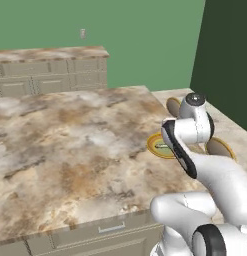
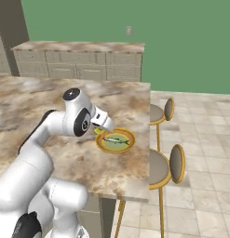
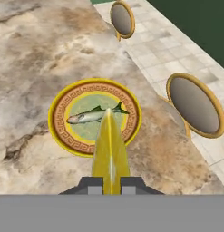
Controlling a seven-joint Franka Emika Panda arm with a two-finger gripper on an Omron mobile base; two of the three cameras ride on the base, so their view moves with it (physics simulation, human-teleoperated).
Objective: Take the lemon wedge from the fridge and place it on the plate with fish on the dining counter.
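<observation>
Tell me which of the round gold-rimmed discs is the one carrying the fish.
The flat yellow-rimmed round plate on the beige marbled stone counter, with the small grey fish on it. The two gold-rimmed grey stool discs stand off the counter's edge.

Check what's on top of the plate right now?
A fish lies on the plate. The lemon wedge, pinched in the hand, hangs over its near side and hides that part.

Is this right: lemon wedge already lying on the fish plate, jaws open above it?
Not quite. The hand view shows the lemon wedge still clamped between the shut jaws of the gripper, held over the plate with fish on the dining counter, not lying on it. It has not been released yet.
</observation>
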